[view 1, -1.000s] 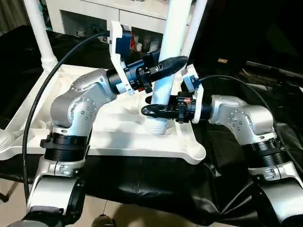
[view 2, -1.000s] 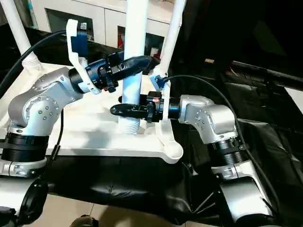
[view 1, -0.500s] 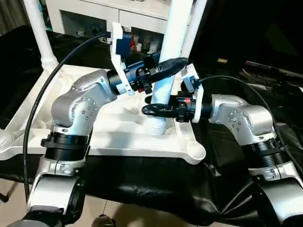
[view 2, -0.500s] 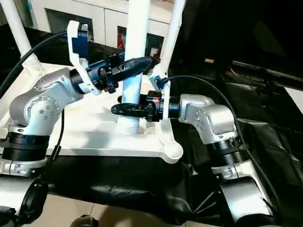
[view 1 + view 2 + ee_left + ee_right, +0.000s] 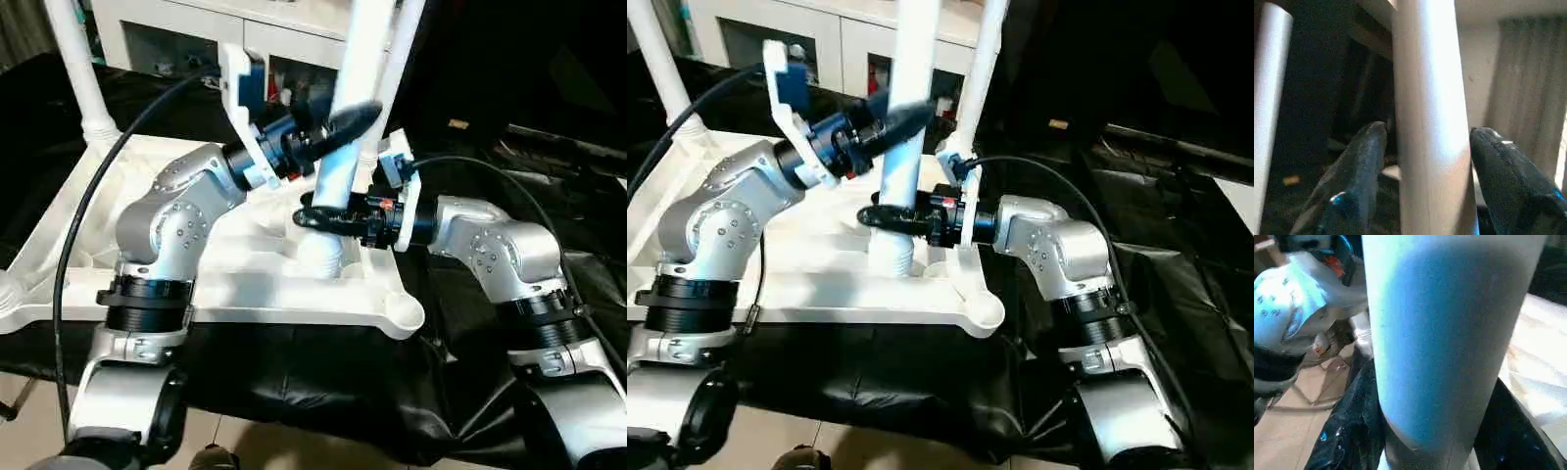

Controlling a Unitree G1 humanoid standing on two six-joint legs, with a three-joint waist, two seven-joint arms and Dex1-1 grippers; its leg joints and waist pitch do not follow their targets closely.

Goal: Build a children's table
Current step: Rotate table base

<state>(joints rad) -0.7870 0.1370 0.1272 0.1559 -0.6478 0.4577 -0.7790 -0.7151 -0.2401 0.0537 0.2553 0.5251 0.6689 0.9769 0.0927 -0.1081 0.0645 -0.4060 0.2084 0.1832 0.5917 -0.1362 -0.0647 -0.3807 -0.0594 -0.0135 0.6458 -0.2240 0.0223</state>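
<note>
Left wrist view shows the left claw [image 5: 1422, 161] with its two black fingers [image 5: 1359, 161] standing clear on either side of the white table leg [image 5: 1430, 122], a visible gap between each pad and the tube. A second ago this claw was pinched on the same leg; now it is released and has slid up and tilted, its fingers slanting across the leg above the right claw. The right claw [image 5: 318, 217] is clenched on the leg just above the ribbed foot end; in the right wrist view its dark fingers [image 5: 1352, 431] press against both flanks of the tube. It has tightened slightly over the same second.

The leg stands nearly upright, leaning a little, with its ribbed end toward the near right corner socket [image 5: 323, 262] of the upturned white table top [image 5: 245, 294], which lies ribbed side up on the black-draped worktop [image 5: 323, 392]. Whether the end is fully seated in the socket cannot be told from these views. Two other legs [image 5: 83, 69] already rise from the far sockets, one at far left and one behind the held leg.

My reading: the grip is being handed over, the right claw steadying the leg while the left resets for a fresh hold, likely for the next step of fitting the leg. With only one claw holding, the leaning tube could tip further.
</note>
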